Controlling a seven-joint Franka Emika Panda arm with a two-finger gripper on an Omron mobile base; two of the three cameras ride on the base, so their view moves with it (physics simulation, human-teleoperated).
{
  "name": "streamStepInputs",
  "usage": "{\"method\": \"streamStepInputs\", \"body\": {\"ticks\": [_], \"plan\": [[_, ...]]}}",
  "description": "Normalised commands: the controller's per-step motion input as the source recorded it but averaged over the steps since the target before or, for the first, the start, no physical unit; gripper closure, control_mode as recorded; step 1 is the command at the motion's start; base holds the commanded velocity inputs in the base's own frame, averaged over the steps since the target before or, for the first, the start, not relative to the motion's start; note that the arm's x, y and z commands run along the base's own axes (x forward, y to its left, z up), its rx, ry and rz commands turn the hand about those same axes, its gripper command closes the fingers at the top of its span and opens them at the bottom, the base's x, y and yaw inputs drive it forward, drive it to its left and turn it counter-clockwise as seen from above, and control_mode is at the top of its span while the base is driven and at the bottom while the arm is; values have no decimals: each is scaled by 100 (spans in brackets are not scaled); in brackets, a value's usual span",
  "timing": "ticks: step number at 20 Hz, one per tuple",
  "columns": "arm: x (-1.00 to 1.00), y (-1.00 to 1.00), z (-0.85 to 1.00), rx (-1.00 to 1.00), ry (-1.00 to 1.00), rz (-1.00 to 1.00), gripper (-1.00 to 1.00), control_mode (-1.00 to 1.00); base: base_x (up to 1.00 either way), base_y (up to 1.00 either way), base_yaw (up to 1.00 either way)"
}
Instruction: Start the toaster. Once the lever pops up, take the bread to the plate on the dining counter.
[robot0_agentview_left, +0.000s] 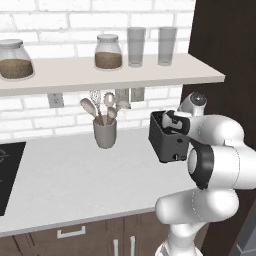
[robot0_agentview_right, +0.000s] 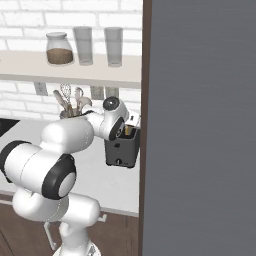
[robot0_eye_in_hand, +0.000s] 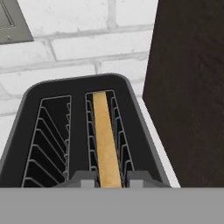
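The dark grey toaster (robot0_agentview_left: 167, 145) (robot0_agentview_right: 120, 151) stands at the right end of the white worktop, against a dark tall panel. In the hand view I look straight down into the toaster (robot0_eye_in_hand: 78, 89). The left slot holds nothing, and the bread (robot0_eye_in_hand: 105, 131), a tan slice on edge, stands in the right slot. My gripper (robot0_eye_in_hand: 109, 178) is at the slice's near end, with a fingertip on each side, not yet shut on it. From the base views the gripper (robot0_agentview_left: 172, 125) (robot0_agentview_right: 125, 131) reaches down onto the toaster's top. The plate and the dining counter are out of view.
A grey utensil crock (robot0_agentview_left: 105, 132) stands left of the toaster. A shelf (robot0_agentview_left: 100, 75) above carries jars and two glasses. The dark panel (robot0_eye_in_hand: 192, 87) rises right beside the toaster. A black cooktop (robot0_agentview_left: 7, 170) lies at far left. A grey slab (robot0_agentview_right: 200, 125) blocks the right.
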Motion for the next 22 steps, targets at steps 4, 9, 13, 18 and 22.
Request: {"method": "streamStepInputs", "body": {"ticks": [4, 9, 13, 18, 22], "plan": [[0, 0, 0, 0, 0, 0, 100, -100, 0, 0, 0], [0, 0, 0, 0, 0, 0, 100, -100, 0, 0, 0], [-11, -3, 18, 0, -14, 0, 100, -100, 0, 0, 0], [-26, 0, 44, 0, -16, 0, 100, -100, 0, 0, 0], [-41, 0, 53, 0, -14, 0, 100, -100, 0, 0, 0]]}}
